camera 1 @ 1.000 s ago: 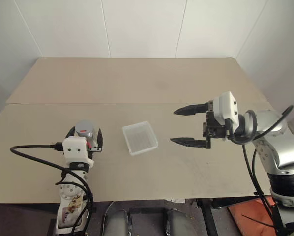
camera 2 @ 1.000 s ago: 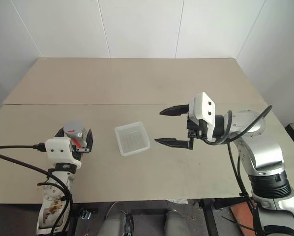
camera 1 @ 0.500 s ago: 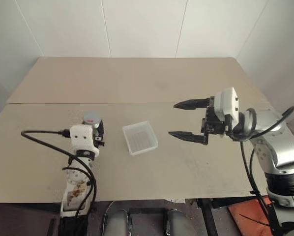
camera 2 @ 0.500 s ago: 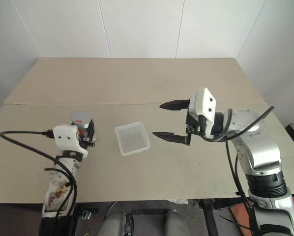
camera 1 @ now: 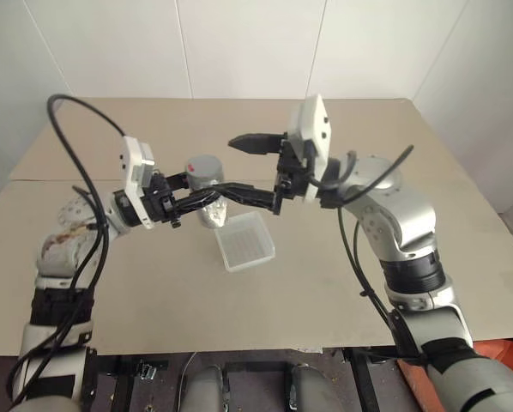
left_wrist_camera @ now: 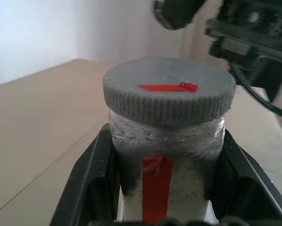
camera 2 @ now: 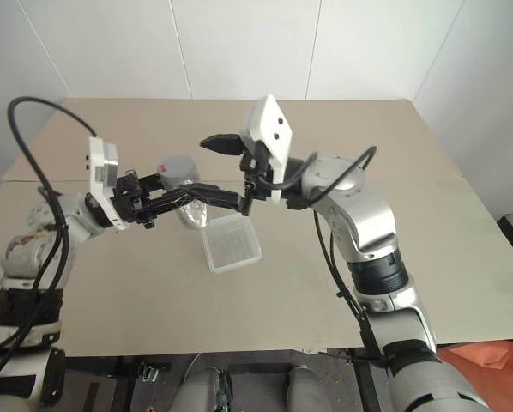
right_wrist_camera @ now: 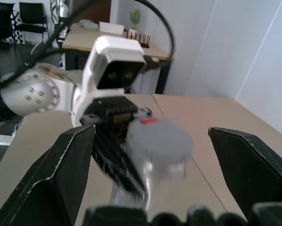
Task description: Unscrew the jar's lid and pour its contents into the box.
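The jar (camera 1: 207, 190), greyish and translucent with a red label, is held above the table by my left gripper (camera 1: 203, 197), which is shut on its body. Its grey lid (left_wrist_camera: 169, 89) carries a red mark and is screwed on. Black fingers (left_wrist_camera: 91, 183) press the jar on both sides. My right gripper (right_wrist_camera: 150, 141) is open and level, and the lid (right_wrist_camera: 160, 139) sits just beyond its fingertips. The box (camera 1: 244, 240) lies on the table just below the jar. I cannot make out the contents inside the jar.
The beige table (camera 1: 325, 292) stretches wide around the box, with a seam across its middle. White walls stand behind it. A black cable (camera 1: 76, 129) loops from my left wrist.
My left gripper closed on the jar, lifted it off the table and swung it right towards the box. My right gripper moved left and now nears the lid.
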Motion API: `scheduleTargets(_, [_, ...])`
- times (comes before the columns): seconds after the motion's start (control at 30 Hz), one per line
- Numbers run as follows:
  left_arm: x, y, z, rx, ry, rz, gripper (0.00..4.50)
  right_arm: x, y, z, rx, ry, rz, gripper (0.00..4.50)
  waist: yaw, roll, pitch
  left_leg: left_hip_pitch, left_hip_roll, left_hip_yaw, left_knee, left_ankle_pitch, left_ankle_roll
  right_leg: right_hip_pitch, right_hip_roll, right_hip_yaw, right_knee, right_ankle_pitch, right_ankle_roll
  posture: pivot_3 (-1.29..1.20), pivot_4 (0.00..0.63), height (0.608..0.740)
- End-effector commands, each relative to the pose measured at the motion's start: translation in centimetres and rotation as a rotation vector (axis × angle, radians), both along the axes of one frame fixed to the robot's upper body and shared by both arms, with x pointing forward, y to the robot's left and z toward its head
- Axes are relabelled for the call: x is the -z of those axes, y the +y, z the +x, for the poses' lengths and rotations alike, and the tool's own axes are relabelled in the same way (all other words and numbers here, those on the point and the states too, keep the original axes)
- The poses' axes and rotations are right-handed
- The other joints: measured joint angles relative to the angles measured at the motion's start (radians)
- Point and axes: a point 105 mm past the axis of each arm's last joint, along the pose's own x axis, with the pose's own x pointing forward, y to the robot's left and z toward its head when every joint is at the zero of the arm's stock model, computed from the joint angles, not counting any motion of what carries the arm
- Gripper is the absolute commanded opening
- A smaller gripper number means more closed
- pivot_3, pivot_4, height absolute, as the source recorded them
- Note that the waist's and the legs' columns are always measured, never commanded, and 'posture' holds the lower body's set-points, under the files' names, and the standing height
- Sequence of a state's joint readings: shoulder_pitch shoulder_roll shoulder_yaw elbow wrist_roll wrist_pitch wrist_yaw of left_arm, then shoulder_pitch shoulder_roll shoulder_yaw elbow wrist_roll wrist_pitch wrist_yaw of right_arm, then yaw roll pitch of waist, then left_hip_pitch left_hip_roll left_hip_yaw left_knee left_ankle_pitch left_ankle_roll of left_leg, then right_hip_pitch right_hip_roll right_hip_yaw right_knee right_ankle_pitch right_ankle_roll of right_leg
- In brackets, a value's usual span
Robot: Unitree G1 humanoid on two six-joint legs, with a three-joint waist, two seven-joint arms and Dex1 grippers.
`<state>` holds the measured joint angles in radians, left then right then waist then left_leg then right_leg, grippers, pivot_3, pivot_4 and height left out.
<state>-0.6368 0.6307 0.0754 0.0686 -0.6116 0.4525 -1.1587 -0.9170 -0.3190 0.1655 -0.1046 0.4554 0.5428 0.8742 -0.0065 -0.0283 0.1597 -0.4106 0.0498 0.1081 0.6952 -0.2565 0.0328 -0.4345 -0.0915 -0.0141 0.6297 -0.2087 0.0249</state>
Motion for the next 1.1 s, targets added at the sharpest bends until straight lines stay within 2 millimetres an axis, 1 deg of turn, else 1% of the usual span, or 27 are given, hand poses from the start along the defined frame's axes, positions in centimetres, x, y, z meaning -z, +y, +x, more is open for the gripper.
scheduleTargets(0.03, [-0.8, -0.9, -0.1, 0.124, -0.050, 0.043, 2.03, -0.7, 0.5, -0.1, -0.009, 0.008, -0.001, 4.50, -0.002, 0.000, 0.000, -0.001, 0.000, 0.000, 0.000, 0.000, 0.000, -0.001, 0.000, 0.000, 0.000, 0.000, 0.000, 0.00, 0.150, 0.740])
scheduleTargets(0.1, [-1.1, -1.4, 0.0, 0.167, -0.060, 0.036, 2.03, -0.5, 0.8, 0.1, -0.005, 0.019, -0.012, 4.50, -0.005, 0.000, 0.000, -0.005, 0.000, 0.000, 0.000, 0.000, 0.000, -0.004, 0.000, 0.000, 0.000, 0.000, 0.000, 0.00, 0.150, 0.740])
scheduleTargets(0.2, [-1.2, -1.8, 0.2, 0.193, -0.082, 0.027, 2.03, -0.4, 1.1, 0.3, 0.001, 0.035, -0.016, 4.50, -0.006, 0.000, 0.000, -0.005, 0.000, 0.000, 0.000, 0.000, 0.000, -0.004, 0.000, 0.000, 0.000, 0.000, 0.001, 0.00, 0.150, 0.740])
scheduleTargets(0.53, [-1.1, -2.0, 0.0, 0.216, -0.120, 0.018, 2.03, -0.6, 1.0, 0.2, -0.012, 0.078, 0.001, 4.50, -0.008, 0.000, 0.000, -0.005, 0.000, 0.000, 0.000, 0.000, 0.000, -0.005, 0.000, 0.000, 0.001, 0.000, 0.001, 0.00, 0.150, 0.740])
scheduleTargets(0.63, [-1.0, -2.1, -0.3, 0.228, -0.132, 0.030, 2.03, -0.9, 1.0, 0.2, -0.021, 0.091, 0.013, 3.83, -0.008, 0.000, 0.000, -0.005, 0.000, 0.000, 0.000, 0.000, 0.000, -0.005, 0.000, 0.000, 0.001, 0.000, 0.001, 0.00, 0.150, 0.740])
scheduleTargets(0.73, [-0.6, -2.0, -0.4, 0.233, -0.133, 0.036, 2.03, -1.2, 0.9, 0.2, -0.030, 0.098, 0.031, 2.85, -0.008, 0.000, 0.000, -0.005, 0.000, 0.000, 0.000, 0.000, 0.000, -0.005, 0.000, 0.000, 0.001, 0.000, 0.001, 0.00, 0.150, 0.740])
scheduleTargets(0.77, [-0.5, -2.0, -0.5, 0.233, -0.133, 0.036, 2.03, -1.3, 0.9, 0.2, -0.035, 0.098, 0.037, 2.74, -0.008, 0.000, 0.000, -0.005, 0.000, 0.000, 0.000, 0.000, 0.000, -0.005, 0.000, 0.000, 0.001, 0.000, 0.001, 0.00, 0.150, 0.740])
scheduleTargets(0.87, [-0.4, -1.9, -0.6, 0.241, -0.133, 0.033, 2.03, -1.7, 0.8, -0.1, -0.063, 0.099, 0.062, 2.74, -0.008, 0.000, 0.000, -0.005, 0.000, 0.000, 0.000, 0.000, 0.000, -0.005, 0.000, 0.000, 0.001, 0.000, 0.001, 0.00, 0.150, 0.740])
scheduleTargets(0.93, [-0.5, -2.0, -1.2, 0.290, -0.128, 0.026, 2.03, -2.1, 0.6, -1.0, -0.178, 0.109, 0.099, 2.74, -0.008, 0.000, 0.000, -0.005, 0.000, 0.000, 0.000, 0.000, 0.000, -0.005, 0.000, 0.000, 0.001, 0.000, 0.001, 0.00, 0.150, 0.740])
scheduleTargets(0.97, [-0.7, -2.1, -1.7, 0.335, -0.127, 0.026, 2.03, -2.2, 0.4, -1.9, -0.272, 0.116, 0.112, 2.74, -0.008, 0.000, 0.000, -0.005, 0.000, 0.000, 0.000, 0.000, 0.000, -0.005, 0.000, 0.000, 0.001, 0.000, 0.001, 0.00, 0.150, 0.740])
scheduleTargets(1.03, [-1.2, -2.4, -2.8, 0.427, -0.132, 0.026, 2.03, -1.9, 0.1, -3.4, -0.460, 0.118, 0.084, 2.74, -0.007, 0.000, 0.000, -0.006, 0.000, 0.000, 0.000, 0.000, 0.000, -0.005, 0.000, 0.000, 0.000, 0.000, 0.001, 0.00, 0.150, 0.740])
scheduleTargets(1.1, [-1.7, -2.9, -3.7, 0.507, -0.131, 0.023, 2.03, -1.3, 0.1, -4.2, -0.596, 0.117, 0.030, 2.74, -0.007, 0.000, 0.000, -0.006, 0.000, 0.000, 0.001, 0.000, 0.001, -0.004, 0.000, 0.000, 0.000, 0.001, 0.001, 0.00, 0.150, 0.740])
